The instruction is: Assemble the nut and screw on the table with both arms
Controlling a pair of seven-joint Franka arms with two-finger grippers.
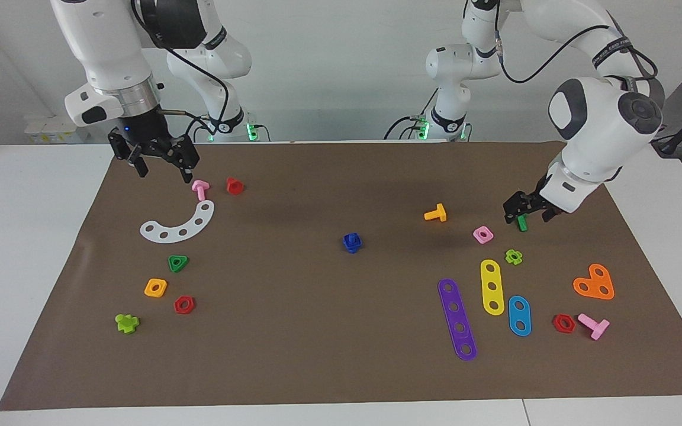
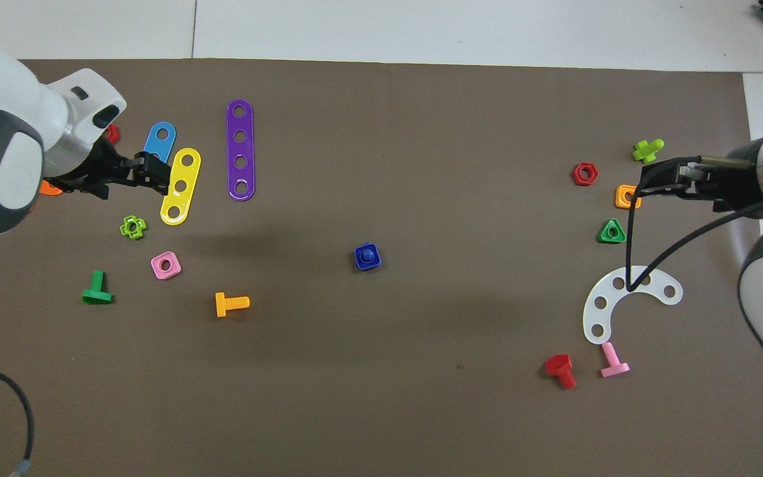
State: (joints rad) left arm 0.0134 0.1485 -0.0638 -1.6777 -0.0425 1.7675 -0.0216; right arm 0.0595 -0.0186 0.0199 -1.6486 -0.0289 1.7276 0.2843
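Nearest my end of the brown mat [image 2: 381, 411], the pink T-bolt [image 2: 614, 361] and the red bolt [image 2: 561, 371] lay loose, with nothing holding them.

Further out, dead centre of the mat, sat the bit that mattered. The dark blue square nut [image 2: 359, 264] lay flat with the dark blue screw [image 2: 368, 254] poking up through its centre hole as a little rounded nub. In the overhead view the orange bolt [image 2: 231, 304] was at about 8 o'clock from it, well apart. To me the pair looked joined already, though I couldn't tell how far the nut had threaded on.

The right gripper [image 1: 164, 175] hung over the parts at the right arm's end, fingers spread wide with nothing between them. The left gripper [image 2: 155, 171] hovered over the yellow strip [image 2: 181, 186] at the left arm's end, at roughly 10 o'clock from the blue pair. Its fingers stood wide open.

My take was to keep both grippers high and clear so nothing nudged the stack. Farthest out lay the purple strip [image 2: 240, 149].
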